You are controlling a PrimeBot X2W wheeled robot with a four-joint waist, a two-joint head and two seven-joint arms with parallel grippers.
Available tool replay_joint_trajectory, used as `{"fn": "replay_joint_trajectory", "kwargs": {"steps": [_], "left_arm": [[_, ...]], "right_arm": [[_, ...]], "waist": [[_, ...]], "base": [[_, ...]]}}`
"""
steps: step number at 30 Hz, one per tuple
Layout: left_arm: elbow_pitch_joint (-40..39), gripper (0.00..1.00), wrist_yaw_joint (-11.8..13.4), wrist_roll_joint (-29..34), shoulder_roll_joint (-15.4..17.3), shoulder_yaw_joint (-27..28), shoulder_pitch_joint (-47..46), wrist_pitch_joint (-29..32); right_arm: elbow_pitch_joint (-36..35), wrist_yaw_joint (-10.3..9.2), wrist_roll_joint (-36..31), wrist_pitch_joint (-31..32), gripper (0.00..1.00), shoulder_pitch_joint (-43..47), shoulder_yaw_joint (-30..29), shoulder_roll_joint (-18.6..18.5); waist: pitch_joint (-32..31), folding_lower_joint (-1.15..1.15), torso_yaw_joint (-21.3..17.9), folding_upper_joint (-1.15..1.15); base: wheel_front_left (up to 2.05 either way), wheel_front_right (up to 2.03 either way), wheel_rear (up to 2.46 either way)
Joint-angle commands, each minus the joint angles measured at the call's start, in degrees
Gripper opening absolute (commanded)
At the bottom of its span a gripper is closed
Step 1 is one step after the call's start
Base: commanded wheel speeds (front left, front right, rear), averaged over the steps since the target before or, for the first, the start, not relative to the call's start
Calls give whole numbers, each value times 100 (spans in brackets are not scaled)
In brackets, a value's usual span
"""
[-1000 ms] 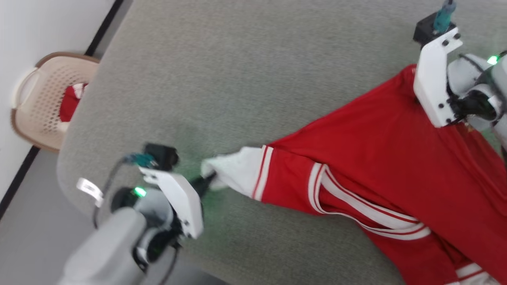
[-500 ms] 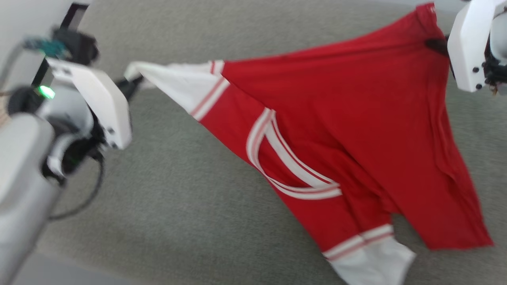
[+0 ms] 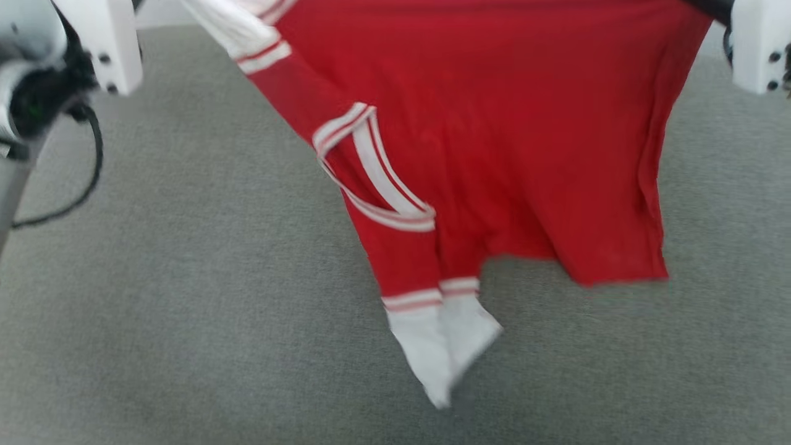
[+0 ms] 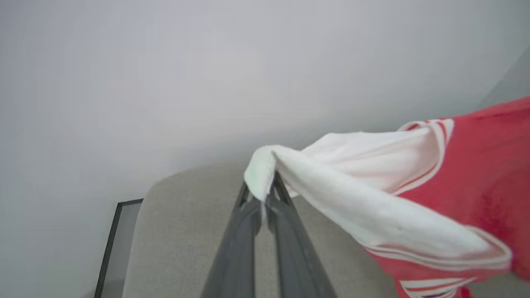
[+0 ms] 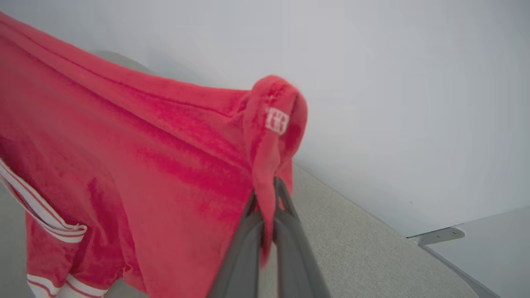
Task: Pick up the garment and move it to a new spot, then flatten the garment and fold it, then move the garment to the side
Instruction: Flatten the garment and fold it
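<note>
The garment point(image 3: 494, 123), a red jersey with white sleeves and striped trim, hangs spread between both arms above the grey padded surface point(image 3: 185, 309). My left gripper point(image 4: 265, 194) is shut on the end of a white sleeve point(image 4: 331, 165). My right gripper point(image 5: 267, 194) is shut on a bunched red corner of the garment point(image 5: 273, 124). In the head view the lower white sleeve ends point(image 3: 445, 340) dangle down to just above the surface, and the white wrist plates of the left arm point(image 3: 105, 43) and right arm point(image 3: 757, 49) sit at the top corners.
The grey padded surface point(image 5: 372, 256) runs up to a pale wall point(image 4: 207, 62). Its rounded far-left corner point(image 4: 165, 186) borders a dark-edged strip of floor point(image 4: 120, 244). A black cable point(image 3: 74, 191) loops below the left wrist.
Both grippers have risen and spread apart, lifting the garment off the surface until it hangs. The head camera has also swung, and the basket has left the view.
</note>
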Motion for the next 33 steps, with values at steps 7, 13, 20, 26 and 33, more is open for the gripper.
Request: {"fn": "replay_joint_trajectory", "kwargs": {"steps": [7,13,20,26,33], "left_arm": [[585,0,-182,199,-151,16,-731,-125],[1021,0,-272,370,-291,-6,-1193,-358],[1519,0,-268,721,-490,28,-1772,-1216],[2104,0,-234,1227,-732,28,-2595,-2449],[2723,0,-78,1867,-953,42,-3623,-4404]], "right_arm": [[-148,-16,-371,0,0,-33,-448,185],[-156,-16,-805,-98,0,-149,-862,411],[246,-16,-1520,-490,0,-550,-1188,819],[1162,-16,-2380,-1328,0,-1301,-1276,1298],[2314,-16,-3808,-3636,0,-2173,-1753,1737]], "waist": [[-75,0,-167,0],[31,0,-259,0],[429,0,-392,0],[971,0,-541,0],[1421,0,-593,0]], "base": [[0,0,0],[0,0,0],[0,0,0],[0,0,0],[0,0,0]]}}
